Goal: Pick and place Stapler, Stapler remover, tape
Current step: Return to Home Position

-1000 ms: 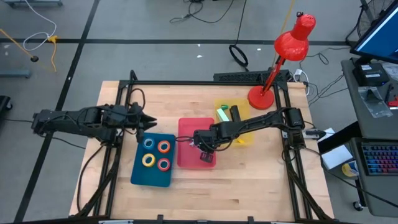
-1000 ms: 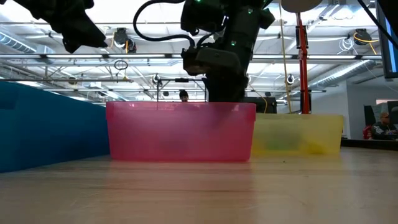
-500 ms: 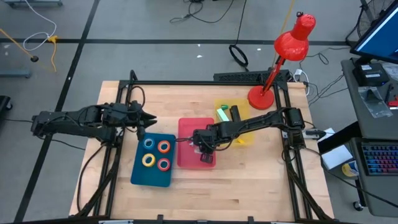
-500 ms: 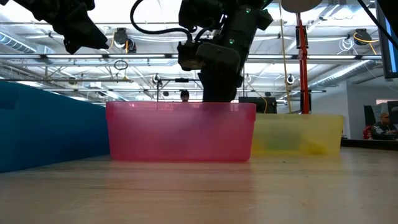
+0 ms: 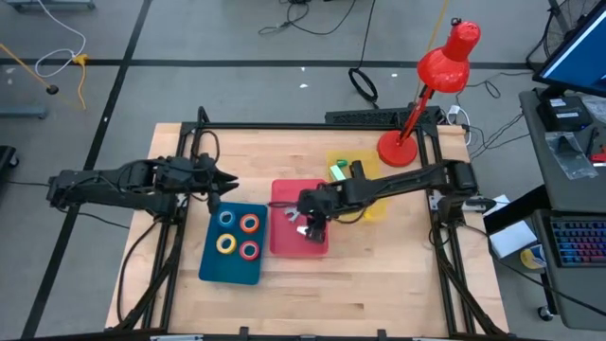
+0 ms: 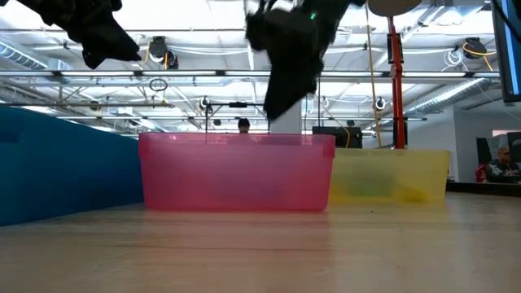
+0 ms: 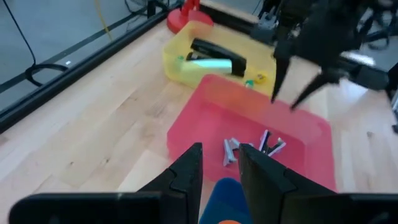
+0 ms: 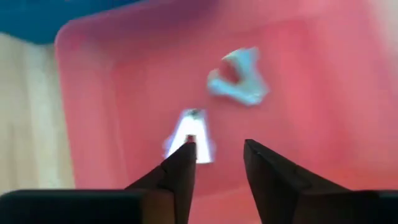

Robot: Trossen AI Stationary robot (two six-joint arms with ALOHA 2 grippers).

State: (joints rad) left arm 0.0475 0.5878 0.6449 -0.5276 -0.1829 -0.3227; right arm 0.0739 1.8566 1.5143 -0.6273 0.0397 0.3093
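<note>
My right gripper (image 8: 217,146) hovers open over the pink tray (image 5: 281,194), fingers pointing down, with nothing between them. Two silvery staple removers (image 8: 242,74) (image 8: 189,134) lie loose on the tray's floor below it. A black stapler (image 7: 217,50) and a green one (image 7: 208,62) lie in the yellow tray (image 5: 375,212). Several tape rolls (image 5: 238,234) lie flat in the blue tray (image 5: 213,265). My left gripper (image 7: 221,152) waits above the blue tray's far edge, its fingers a little apart and holding nothing.
A red desk lamp (image 5: 417,114) stands with its base at the table's far right corner, behind the yellow tray. The three trays sit side by side mid-table. Bare wood (image 5: 312,294) stretches along the near edge.
My right gripper has risen out of the pink tray and now hangs clear above its rim, tipped a little. The staple removers stay on the tray's floor.
</note>
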